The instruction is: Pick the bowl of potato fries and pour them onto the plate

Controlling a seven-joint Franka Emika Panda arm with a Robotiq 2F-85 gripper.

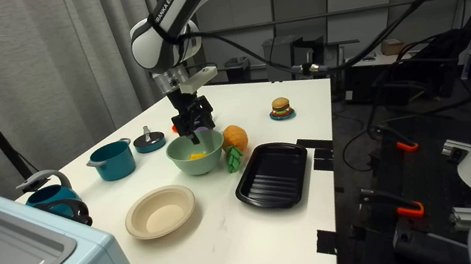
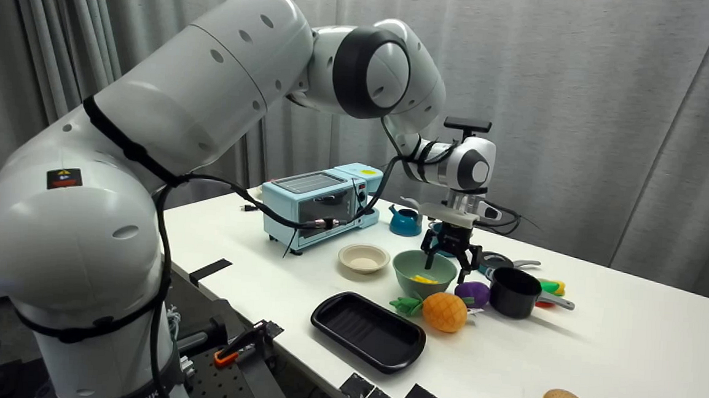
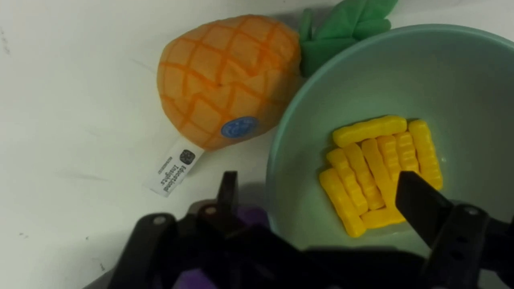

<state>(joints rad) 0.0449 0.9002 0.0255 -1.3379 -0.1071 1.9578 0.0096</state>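
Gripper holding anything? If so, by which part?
Nothing is held: the gripper stands open astride the rim of the mint-green bowl, one finger on the inner side, the other outside.

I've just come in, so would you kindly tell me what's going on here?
A robot arm has its jaws wide open astride the rim of the green bowl, one inside, one outside, seemingly about to grip it. The yellow fries lie in the bowl; none are on the cream plate beside it.

My claw [image 3: 321, 188] stands spread, one finger outside the rim of the green bowl [image 3: 401, 90], the other over its inside, where yellow fries [image 3: 371, 170] lie; an orange toy pineapple [image 3: 229, 80] rests just beside it on the bench [image 3: 80, 120]
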